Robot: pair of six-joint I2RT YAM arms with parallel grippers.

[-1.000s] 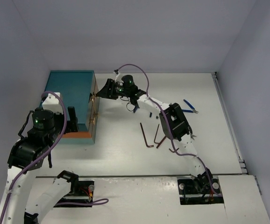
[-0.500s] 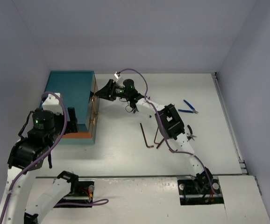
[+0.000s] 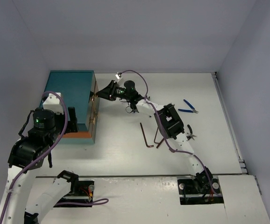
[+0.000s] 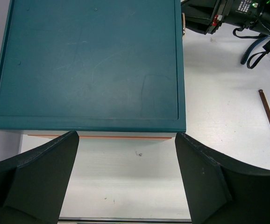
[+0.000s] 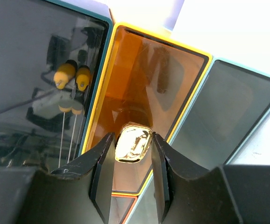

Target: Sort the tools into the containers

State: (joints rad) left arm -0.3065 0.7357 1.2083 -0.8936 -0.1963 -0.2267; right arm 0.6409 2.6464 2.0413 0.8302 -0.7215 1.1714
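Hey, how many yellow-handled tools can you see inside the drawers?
2. The yellow-handled tools sit side by side in the clear drawer left of the orange drawer in the right wrist view; the right pincer grips that orange drawer's knob. Reflections may hide others.

Even bright light, soft shadows, drawer-front reflections

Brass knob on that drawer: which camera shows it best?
The right wrist view: the brass knob sits large in the middle, between the right arm's jaws, on an orange drawer front. The top external view shows at most a speck on the teal chest's front. The left wrist view shows mostly the chest's top.
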